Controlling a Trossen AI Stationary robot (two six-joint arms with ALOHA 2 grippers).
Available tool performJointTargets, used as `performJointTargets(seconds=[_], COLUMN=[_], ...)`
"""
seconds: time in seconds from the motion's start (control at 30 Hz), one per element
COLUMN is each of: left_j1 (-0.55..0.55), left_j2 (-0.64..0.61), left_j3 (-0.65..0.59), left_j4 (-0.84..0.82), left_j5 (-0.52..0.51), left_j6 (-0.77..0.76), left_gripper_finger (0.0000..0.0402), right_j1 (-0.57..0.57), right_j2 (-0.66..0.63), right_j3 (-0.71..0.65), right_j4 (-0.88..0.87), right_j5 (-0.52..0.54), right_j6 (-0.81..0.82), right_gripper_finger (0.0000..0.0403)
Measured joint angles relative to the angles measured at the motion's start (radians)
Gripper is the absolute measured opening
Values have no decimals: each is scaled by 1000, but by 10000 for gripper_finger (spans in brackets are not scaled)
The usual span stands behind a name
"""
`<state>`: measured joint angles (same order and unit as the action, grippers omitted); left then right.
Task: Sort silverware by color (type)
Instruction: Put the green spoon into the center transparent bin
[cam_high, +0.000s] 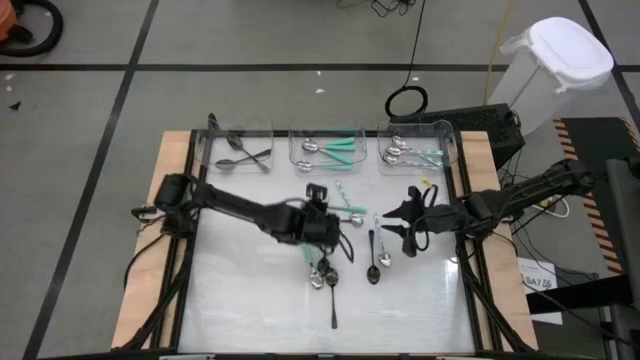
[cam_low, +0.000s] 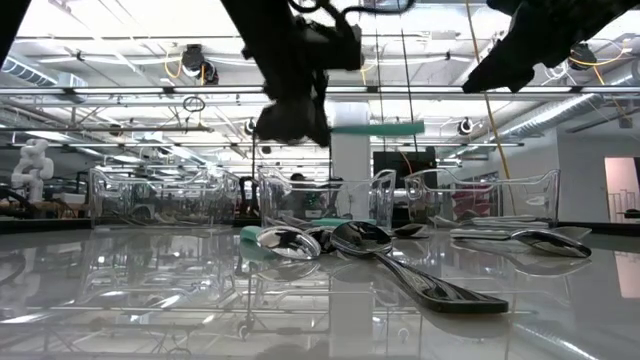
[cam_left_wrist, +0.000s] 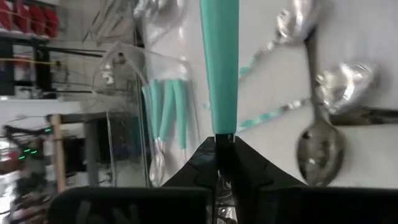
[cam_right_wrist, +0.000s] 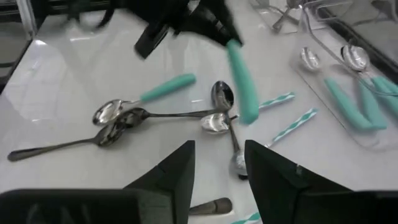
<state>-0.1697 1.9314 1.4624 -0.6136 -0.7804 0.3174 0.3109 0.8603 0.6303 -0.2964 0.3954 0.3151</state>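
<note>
Bright, even light falls from ceiling fixtures (cam_low: 200, 62) seen in the low view — they mirror as pale streaks across the glossy white table (cam_high: 260, 300). Shadows stay faint. The left gripper (cam_low: 290, 118) is a dark silhouette against that backlight; the teal-handled spoon (cam_left_wrist: 219, 62) it holds blurs close up — the room beyond is soft.

Three bins along the desk's far edge, loose spoons mid-desk.
Three bins (cam_high: 328, 148) stand side by side, each holding utensils; loose spoons (cam_high: 372, 262) lie between the two arms, nearer than the bins.
</note>
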Motion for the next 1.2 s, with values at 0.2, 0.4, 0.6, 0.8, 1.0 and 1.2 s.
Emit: performJointTargets(seconds=[0.2, 0.4, 0.6, 0.8, 1.0, 1.2], left_j1=[136, 297, 461, 604, 685, 703], left_j2=[-97, -131, -122, -120, -120, -112], left_j3=[1, 1, 0, 0, 0, 0], left_j4=[10, 65, 190, 212, 263, 306], left_j5=[106, 314, 484, 698, 936, 1030], left_j6=[84, 177, 344, 324, 278, 270], left_gripper_finger=[23, 28, 30, 31, 32, 32], right_j1=[7, 7, 8, 8, 8, 8], right_j2=[6, 21, 76, 125, 136, 136], right_j3=[0, 0, 0, 0, 0, 0], right_j4=[-2, 2, 38, 58, 110, 128], right_j5=[-1, 2, 0, -2, 3, 2], right_j6=[-20, -29, -85, -97, -131, -171], right_gripper_finger=[136, 136, 136, 136, 136, 136])
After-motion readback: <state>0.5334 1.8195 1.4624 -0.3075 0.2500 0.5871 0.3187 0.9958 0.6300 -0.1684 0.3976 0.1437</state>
